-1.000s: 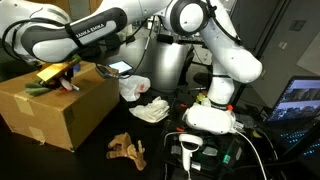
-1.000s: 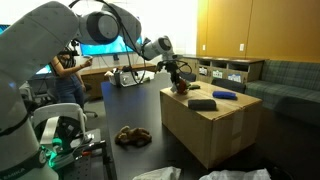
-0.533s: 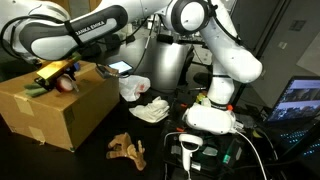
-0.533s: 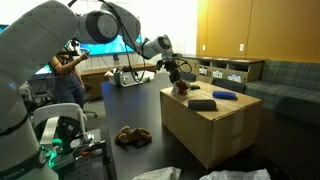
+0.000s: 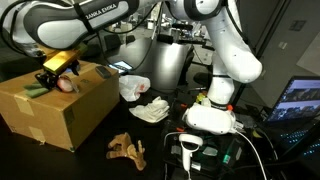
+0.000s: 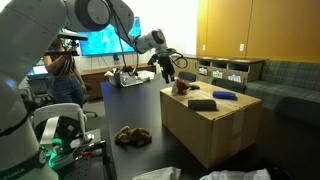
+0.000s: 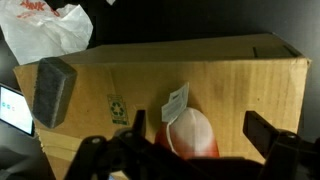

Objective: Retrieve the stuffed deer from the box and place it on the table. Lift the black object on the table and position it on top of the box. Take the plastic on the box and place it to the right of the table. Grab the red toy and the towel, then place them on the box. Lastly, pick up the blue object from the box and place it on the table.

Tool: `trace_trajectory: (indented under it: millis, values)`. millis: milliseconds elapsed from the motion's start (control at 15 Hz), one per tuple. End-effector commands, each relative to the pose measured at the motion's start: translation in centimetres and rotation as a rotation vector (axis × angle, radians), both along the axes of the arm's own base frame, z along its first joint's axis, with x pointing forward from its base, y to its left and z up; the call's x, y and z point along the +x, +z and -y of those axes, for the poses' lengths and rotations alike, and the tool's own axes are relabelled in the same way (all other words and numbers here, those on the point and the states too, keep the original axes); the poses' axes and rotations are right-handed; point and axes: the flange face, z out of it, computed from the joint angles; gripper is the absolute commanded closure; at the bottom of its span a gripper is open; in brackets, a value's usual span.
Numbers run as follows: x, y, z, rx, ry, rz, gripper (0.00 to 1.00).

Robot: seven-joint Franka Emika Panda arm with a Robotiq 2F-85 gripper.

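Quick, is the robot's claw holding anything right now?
Gripper: open, jaws wide apart, holding nothing, above the red toy on the box.

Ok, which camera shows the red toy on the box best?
The wrist view: the red toy lies large in frame on the box, white tag showing. Both exterior views show it only as a small reddish blob near the box edge, close to the gripper.

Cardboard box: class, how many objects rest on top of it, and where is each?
3. The red toy lies near one end of the top; the black object sits near the other end; the blue object lies just beyond it. Smaller items could be hidden.
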Motion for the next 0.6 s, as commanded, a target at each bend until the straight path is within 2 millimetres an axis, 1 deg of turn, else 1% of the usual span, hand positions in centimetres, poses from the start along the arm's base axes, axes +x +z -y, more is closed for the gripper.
trace_trajectory:
  millis: [0,67,267,400,533]
  values:
    - [-4.1,0.0,1.6,0.015,0.049,-0.049,0.0]
    - [-5.1,-0.5,1.7,0.014,0.069,-0.057,0.0]
    - [-7.8,-2.5,2.7,0.03,0.088,-0.073,0.0]
    - [-9.6,-4.5,3.9,0.046,0.075,-0.083,0.0]
    - [-11.4,-6.6,5.6,0.07,0.054,-0.097,0.0]
